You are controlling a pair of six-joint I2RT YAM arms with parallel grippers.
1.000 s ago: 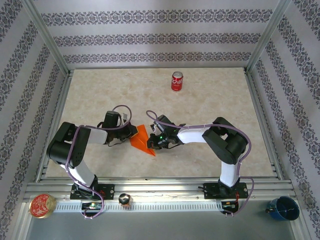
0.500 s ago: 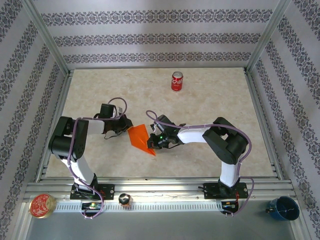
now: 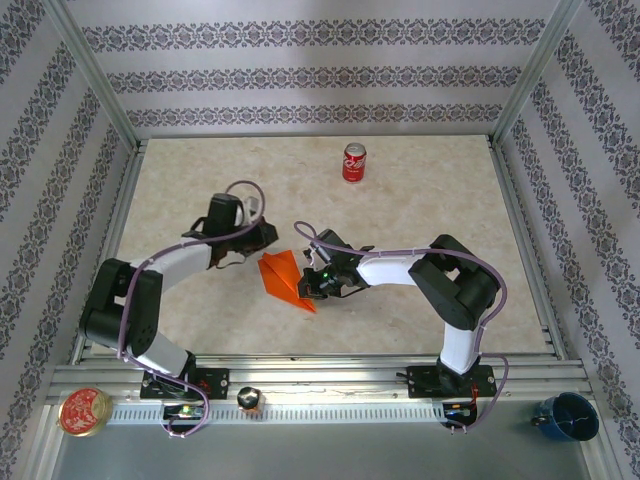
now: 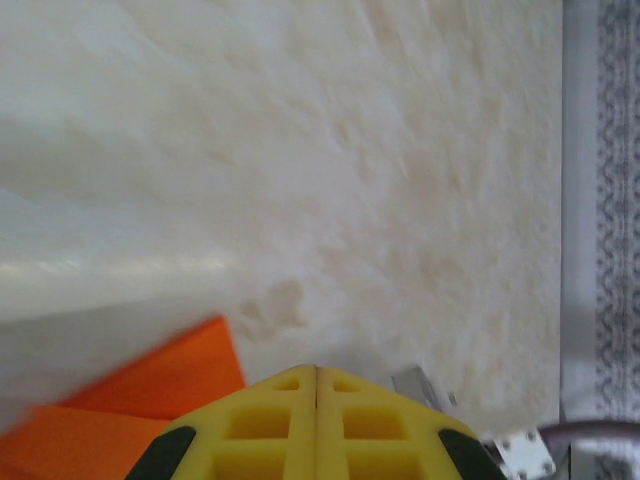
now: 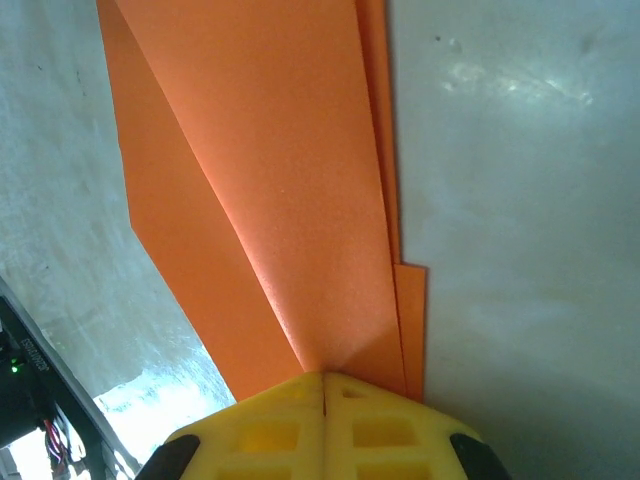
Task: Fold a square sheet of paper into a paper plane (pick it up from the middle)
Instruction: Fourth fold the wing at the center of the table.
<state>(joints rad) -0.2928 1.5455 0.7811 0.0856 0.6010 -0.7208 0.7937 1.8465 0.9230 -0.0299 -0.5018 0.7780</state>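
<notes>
Paper plane [image 5: 290,180] partly behind right tool [image 5: 322,385]

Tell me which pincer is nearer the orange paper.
Right. The right pincer is shut on the paper's right edge, touching it. The left pincer is shut too, but sits just beyond the paper's far left corner.

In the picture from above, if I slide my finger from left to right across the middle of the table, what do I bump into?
left claw → orange paper → right claw, which pinches the paper's right edge
</notes>
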